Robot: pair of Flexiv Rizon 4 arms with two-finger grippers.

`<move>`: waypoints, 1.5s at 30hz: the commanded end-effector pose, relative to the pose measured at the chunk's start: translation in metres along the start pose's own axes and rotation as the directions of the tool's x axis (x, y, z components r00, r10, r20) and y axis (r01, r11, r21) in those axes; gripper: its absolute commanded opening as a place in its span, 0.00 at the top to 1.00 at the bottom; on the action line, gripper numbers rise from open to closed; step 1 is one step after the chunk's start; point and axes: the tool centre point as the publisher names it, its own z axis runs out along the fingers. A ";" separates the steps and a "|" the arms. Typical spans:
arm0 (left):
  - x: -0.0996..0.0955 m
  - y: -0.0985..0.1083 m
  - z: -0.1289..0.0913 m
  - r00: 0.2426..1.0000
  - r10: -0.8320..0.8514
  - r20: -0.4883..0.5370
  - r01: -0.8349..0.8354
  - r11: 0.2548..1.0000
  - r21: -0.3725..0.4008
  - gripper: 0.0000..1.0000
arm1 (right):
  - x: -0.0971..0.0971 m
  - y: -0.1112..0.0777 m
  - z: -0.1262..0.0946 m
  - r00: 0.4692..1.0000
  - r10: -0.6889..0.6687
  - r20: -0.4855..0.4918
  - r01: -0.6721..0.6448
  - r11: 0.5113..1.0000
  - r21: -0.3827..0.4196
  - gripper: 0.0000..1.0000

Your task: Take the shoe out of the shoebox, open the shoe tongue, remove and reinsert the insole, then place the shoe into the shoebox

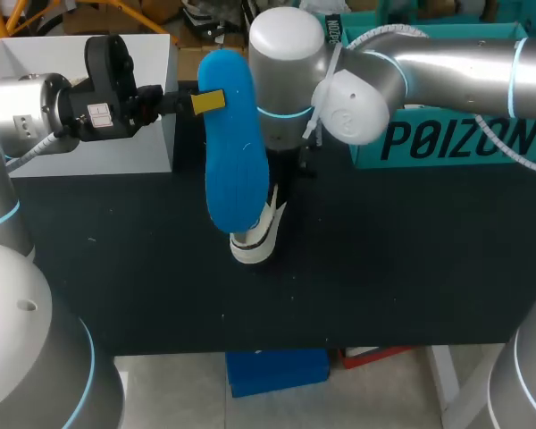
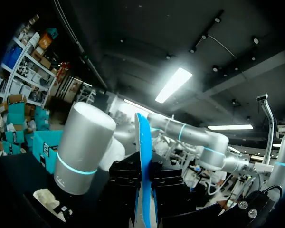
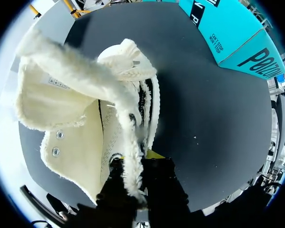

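Left hand (image 1: pixel 209 101), reaching in above and just beside the shoe (image 1: pixel 255 237), is closed on the blue insole (image 1: pixel 235 152), yellow tips pinching it near its upper end; the left wrist view shows the insole (image 2: pixel 143 166) edge-on between the black fingers of that hand (image 2: pixel 143 192); the insole hangs nearly upright, its lower end over the shoe's opening; the shoe is a cream high-top with frayed edges, standing on the black desk (image 1: pixel 411 259), with the teal shoebox (image 1: pixel 447 143) beyond the shoe and well apart from it; the right hand (image 3: pixel 135 171), directly above the shoe and hidden under its own arm in the head view, is closed narrowly on a frayed edge at the shoe's (image 3: pixel 85 118) opening, holding that side pulled back; judging by this, the step in hand is the insole's return, though I cannot rule out that it is only just being lifted clear; to do the return well, the right hand should hold the opening wide and the shoe steady on the desk, while the left hand points the insole's lower end toward the shoe's toe and slides it along the inner sole, not straight down; the insole looks thin and bendy, so a push from high up may buckle or fold it; letting go should wait until it lies flat inside.
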 end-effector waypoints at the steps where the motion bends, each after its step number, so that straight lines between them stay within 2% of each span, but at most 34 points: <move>1: 0.000 0.001 0.000 1.000 0.001 0.001 -0.001 1.000 0.001 1.00 | 0.003 0.002 0.007 1.000 -0.023 -0.013 0.023 1.000 -0.005 0.63; 2: 0.000 0.001 0.000 1.000 0.001 0.001 -0.001 1.000 0.001 1.00 | 0.003 0.001 0.007 1.000 -0.028 -0.010 0.028 1.000 -0.007 0.00; 9: 0.000 0.001 0.000 1.000 0.001 0.001 -0.001 1.000 0.001 1.00 | -0.007 0.001 -0.001 1.000 -0.002 -0.015 0.002 1.000 -0.006 0.00; 15: 0.000 0.001 0.000 1.000 0.001 0.001 -0.001 1.000 0.001 1.00 | -0.022 0.004 -0.020 0.993 0.084 -0.086 -0.084 0.996 0.008 0.00; 18: 0.000 0.001 0.000 1.000 0.001 0.001 -0.001 1.000 0.001 1.00 | -0.027 0.004 -0.034 0.981 0.110 -0.159 -0.110 0.994 0.011 0.00; 20: 0.000 0.001 0.000 1.000 0.001 0.001 -0.001 1.000 0.001 1.00 | -0.031 0.005 -0.044 0.958 0.140 -0.250 -0.140 0.990 0.020 0.00; 26: 0.000 0.001 0.000 1.000 0.001 0.001 -0.001 1.000 0.001 1.00 | -0.032 0.004 -0.070 0.909 0.118 -0.399 -0.138 0.990 -0.022 0.00; 31: 0.000 0.001 0.000 1.000 0.001 0.001 -0.001 1.000 0.001 1.00 | -0.036 0.008 -0.095 0.811 0.161 -0.563 -0.219 0.975 -0.037 0.00; 45: 0.000 0.001 0.000 1.000 0.001 0.001 -0.001 1.000 0.001 1.00 | -0.036 0.008 -0.095 0.811 0.161 -0.563 -0.219 0.975 -0.037 0.00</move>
